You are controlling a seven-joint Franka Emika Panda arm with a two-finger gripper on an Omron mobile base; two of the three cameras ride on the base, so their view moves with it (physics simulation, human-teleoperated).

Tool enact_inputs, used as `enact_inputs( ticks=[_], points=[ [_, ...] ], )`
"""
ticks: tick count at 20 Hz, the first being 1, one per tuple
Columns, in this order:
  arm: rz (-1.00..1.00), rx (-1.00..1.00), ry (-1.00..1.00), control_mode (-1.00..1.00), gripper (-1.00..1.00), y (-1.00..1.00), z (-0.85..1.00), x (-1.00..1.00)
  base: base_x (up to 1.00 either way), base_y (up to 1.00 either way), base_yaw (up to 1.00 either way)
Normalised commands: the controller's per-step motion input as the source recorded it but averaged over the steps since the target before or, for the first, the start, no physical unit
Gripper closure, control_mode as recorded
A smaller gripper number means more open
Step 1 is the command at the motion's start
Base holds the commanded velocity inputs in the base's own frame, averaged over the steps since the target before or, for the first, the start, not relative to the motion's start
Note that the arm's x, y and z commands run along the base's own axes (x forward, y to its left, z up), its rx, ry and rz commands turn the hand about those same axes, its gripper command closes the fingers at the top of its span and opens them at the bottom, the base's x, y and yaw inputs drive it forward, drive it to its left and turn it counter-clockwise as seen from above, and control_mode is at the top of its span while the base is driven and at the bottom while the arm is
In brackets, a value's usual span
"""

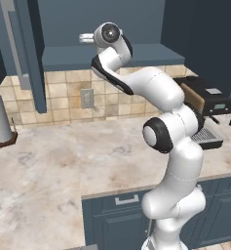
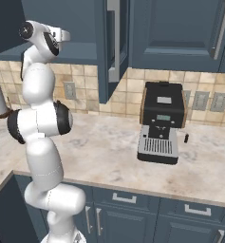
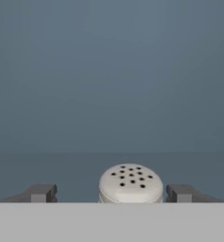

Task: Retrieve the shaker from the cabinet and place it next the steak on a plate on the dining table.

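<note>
Up in the open cabinet (image 1: 102,29) now, arm bent high over the counter (image 1: 63,161). Through the hand view: shaker (image 3: 131,184) right of centre between the two dark fingertips (image 3: 40,193), perforated pale cap facing the lens, plain blue-grey cabinet interior behind it. Jaws spread wide on either side of the cap, a gap showing on both flanks (wider on the left than on the right), nothing clamped. Gripper (image 3: 108,194) straddling the shaker, not touching it as far as can be seen.

From the left base view: wrist reaching in over the cabinet's shelf edge, door (image 1: 31,53) swung out to the left with its silver bar handle (image 1: 17,44) showing. Paper towel roll (image 1: 0,119) on a brown base at the far left of the counter. Coffee machine (image 1: 209,105) off to the right against the tiled backsplash (image 1: 68,97).

From the right base view: same coffee machine standing mid-counter, wall outlets beside it, drawer fronts (image 2: 128,199) below the counter edge.
</note>
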Motion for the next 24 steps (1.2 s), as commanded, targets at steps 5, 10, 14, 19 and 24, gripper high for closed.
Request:
enact_inputs(
  ticks=[5, 10, 14, 19, 24],
  points=[
    [0.00, 0.00, 0.00, -1.00, 1.00, 0.00, -0.03, 0.03, 0.00, 0.00, 0.00],
    [0.00, 0.02, 0.00, -1.00, 1.00, 0.00, 0.00, -0.15, 0.00, 0.00, 0.00],
    [0.00, 0.08, 0.00, -1.00, 1.00, -0.12, 0.00, -0.50, 0.00, 0.00, 0.00],
    [0.00, 0.13, -0.06, -1.00, 1.00, -0.23, 0.00, -0.98, 0.00, 0.00, 0.00],
    [0.00, 0.12, -0.18, -1.00, 1.00, -0.11, 0.03, -1.00, 0.00, 0.00, 0.00]
  ],
)
